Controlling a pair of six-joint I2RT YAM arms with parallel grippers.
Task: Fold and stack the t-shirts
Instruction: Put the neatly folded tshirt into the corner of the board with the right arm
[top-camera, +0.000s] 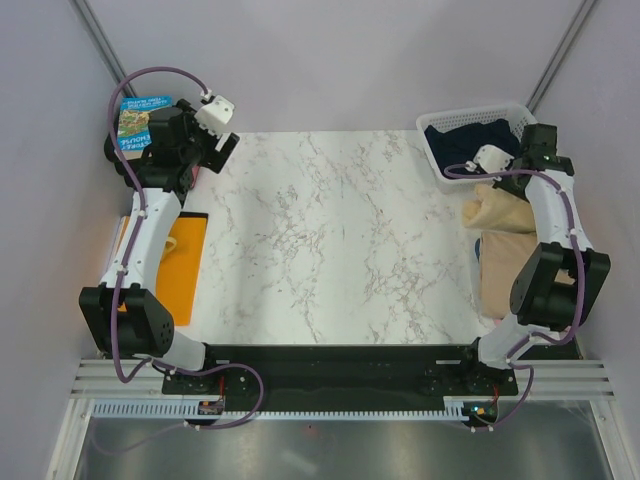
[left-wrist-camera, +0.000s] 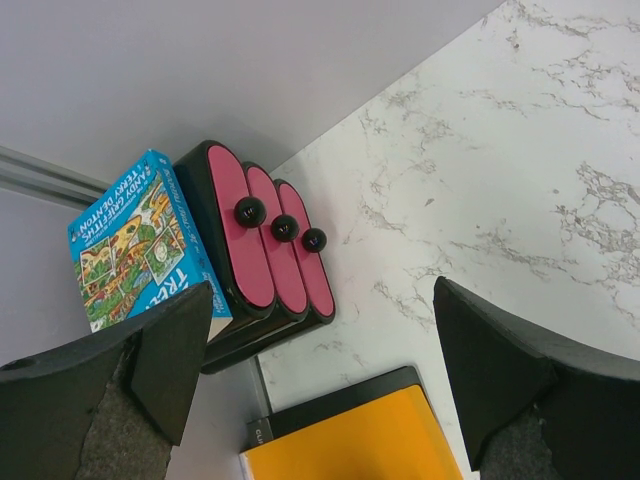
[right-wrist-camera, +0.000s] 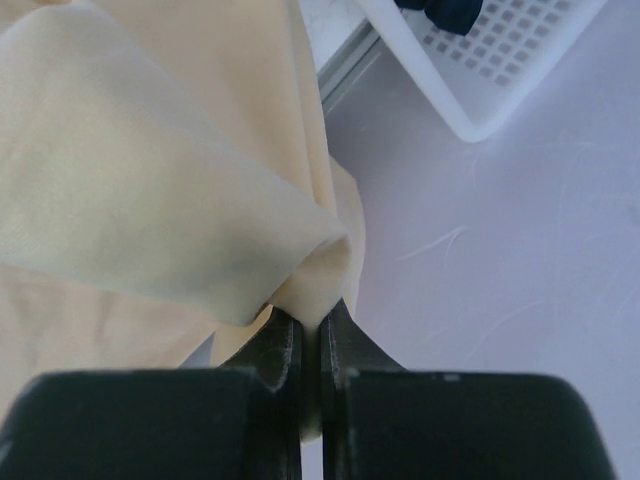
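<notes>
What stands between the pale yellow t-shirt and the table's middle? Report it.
Nothing visible. The right gripper is shut on the pale yellow t-shirt at the right edge of the table; from there to the middle it shows no object.

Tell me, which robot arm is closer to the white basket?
Right. The right arm has its jaws shut on the pale yellow shirt right beside the white basket. The left arm is across the table, by the book.

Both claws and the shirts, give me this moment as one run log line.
right claw: shut on pale yellow t-shirt | left claw: open, empty | navy t-shirt: in white basket
</notes>
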